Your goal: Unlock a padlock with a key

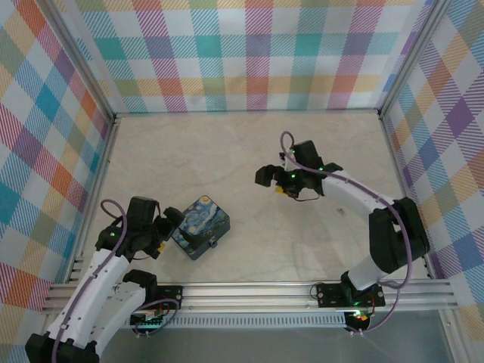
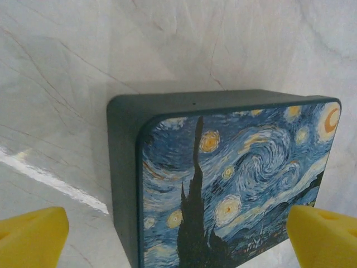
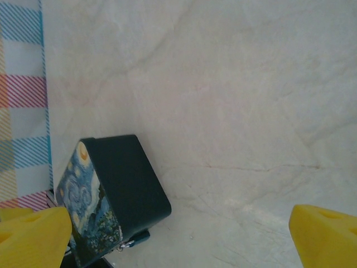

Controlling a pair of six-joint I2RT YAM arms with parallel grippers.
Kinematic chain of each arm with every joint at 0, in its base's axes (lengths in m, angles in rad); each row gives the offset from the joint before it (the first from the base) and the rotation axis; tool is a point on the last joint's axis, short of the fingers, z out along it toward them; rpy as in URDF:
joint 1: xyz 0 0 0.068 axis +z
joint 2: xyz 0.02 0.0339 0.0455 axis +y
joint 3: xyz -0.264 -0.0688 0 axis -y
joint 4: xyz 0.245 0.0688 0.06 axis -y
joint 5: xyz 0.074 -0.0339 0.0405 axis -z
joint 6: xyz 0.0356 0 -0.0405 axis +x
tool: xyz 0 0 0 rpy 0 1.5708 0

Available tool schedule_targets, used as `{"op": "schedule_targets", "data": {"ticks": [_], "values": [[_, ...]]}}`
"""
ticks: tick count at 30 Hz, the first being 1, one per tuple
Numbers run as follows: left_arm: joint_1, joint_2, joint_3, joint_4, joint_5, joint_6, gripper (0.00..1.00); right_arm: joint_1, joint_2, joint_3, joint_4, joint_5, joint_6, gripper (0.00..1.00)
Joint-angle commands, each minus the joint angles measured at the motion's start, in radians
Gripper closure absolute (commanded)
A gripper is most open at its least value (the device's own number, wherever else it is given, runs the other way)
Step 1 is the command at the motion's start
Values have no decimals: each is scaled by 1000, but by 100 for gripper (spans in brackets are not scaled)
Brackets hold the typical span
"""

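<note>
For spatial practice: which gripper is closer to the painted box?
The left gripper, right beside the painted box; the right gripper is well apart.

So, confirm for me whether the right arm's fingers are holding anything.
No, the right fingers stand wide apart above the table, closed on nothing.

The top camera looks steeply down over the whole counter [image 1: 227, 151] from its near edge. Both wrist cameras face the painted box [image 2: 234, 184], the left close up, the right from farther off.
</note>
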Motion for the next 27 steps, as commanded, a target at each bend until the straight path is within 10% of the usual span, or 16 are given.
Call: {"op": "schedule_targets", "data": {"ticks": [1, 13, 27], "values": [[-76, 8, -30, 160, -32, -111, 0, 40, 27, 43, 27, -20, 28, 0], [-167, 255, -21, 451, -76, -131, 0, 113, 129, 94, 39, -54, 49, 9], [-227, 616, 198, 622, -35, -52, 0, 116, 192, 111, 10, -102, 53, 41]]}}
